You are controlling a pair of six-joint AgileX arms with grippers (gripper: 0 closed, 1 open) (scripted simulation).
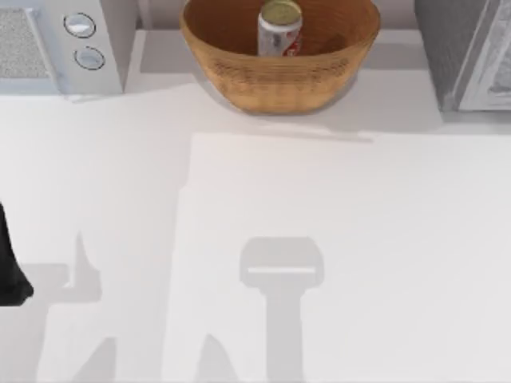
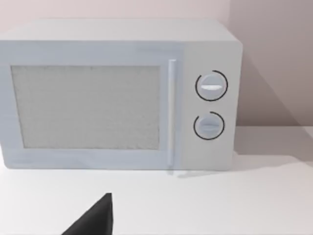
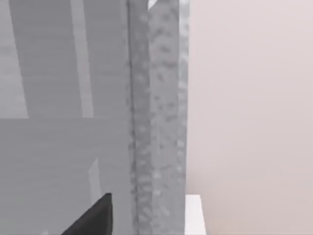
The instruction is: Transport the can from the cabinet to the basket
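Wicker basket (image 1: 279, 72) already holds the can (image 1: 279, 28) upright; delivery looks done, arms need only retreat; jaws' state unclear.

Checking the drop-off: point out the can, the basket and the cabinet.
can (image 1: 279, 33): top view, white side wall.
basket (image 1: 275, 80): top view, front outer wall.
cabinet (image 1: 449, 48): top view, dark speckled side.

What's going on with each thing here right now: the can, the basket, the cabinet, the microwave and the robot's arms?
can: upright inside the basket, not held.
basket: upright at the table's far edge, holding the can.
cabinet: at the far right, door looks shut.
microwave: at the far left, door shut.
left arm: parked at the table's left edge.
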